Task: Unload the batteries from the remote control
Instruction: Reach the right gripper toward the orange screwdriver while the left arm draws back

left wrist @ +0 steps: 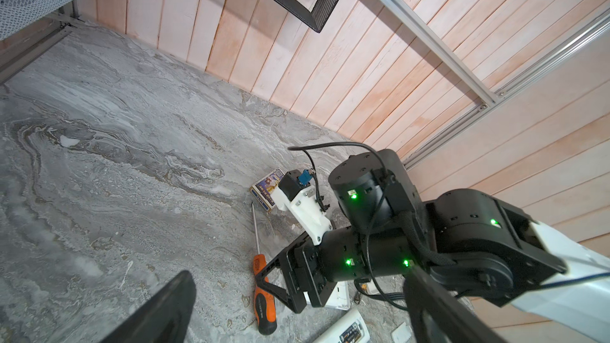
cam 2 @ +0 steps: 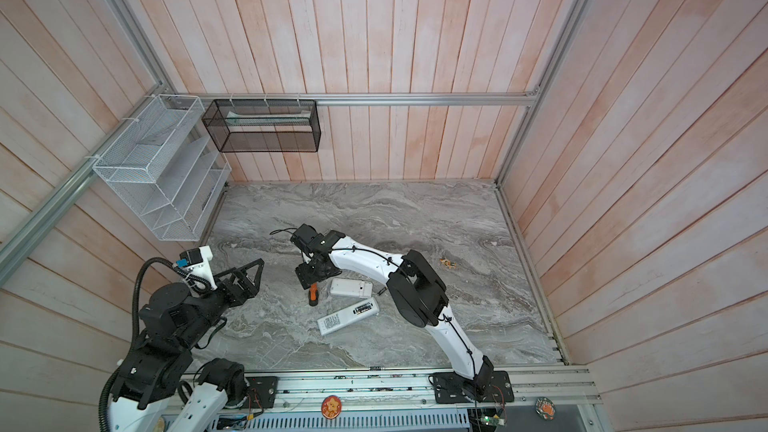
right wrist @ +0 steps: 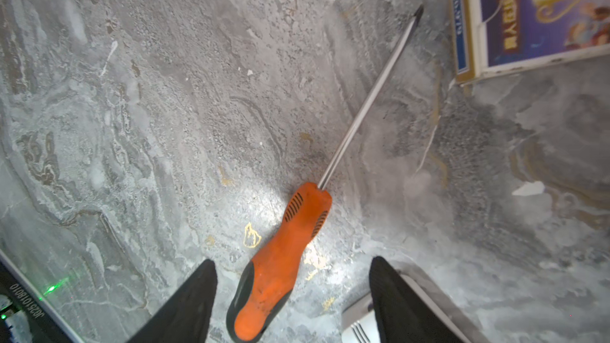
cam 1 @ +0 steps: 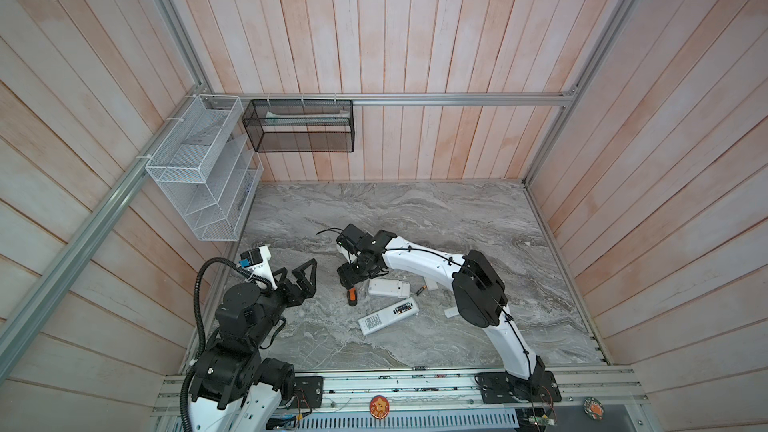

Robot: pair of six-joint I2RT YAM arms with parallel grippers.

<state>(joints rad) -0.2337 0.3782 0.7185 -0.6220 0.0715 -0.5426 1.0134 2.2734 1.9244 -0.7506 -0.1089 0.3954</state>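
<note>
Pale pink plank walls box in your grey marbled counter (cam 1: 415,222). Your left hand (cam 1: 297,274) hangs at the lower left of both top views. Its jaws are spread wide and hold nothing, well apart from the clutter.

Your right hand (right wrist: 292,262) reaches to the middle of the frame and sits low over the screwdriver (right wrist: 287,242). Its jaws stand on either side of the orange handle with a gap showing on each side, so it grasps nothing.

Just right of it lie two white remotes. The remote control (cam 1: 388,317), at lower centre, lies with its bay uncovered and the batteries (cam 1: 402,308) seated inside. A second remote (cam 1: 388,288) lies just above it. One loose cell (cam 1: 420,290) rests on the counter just beside that remote's right end.
</note>
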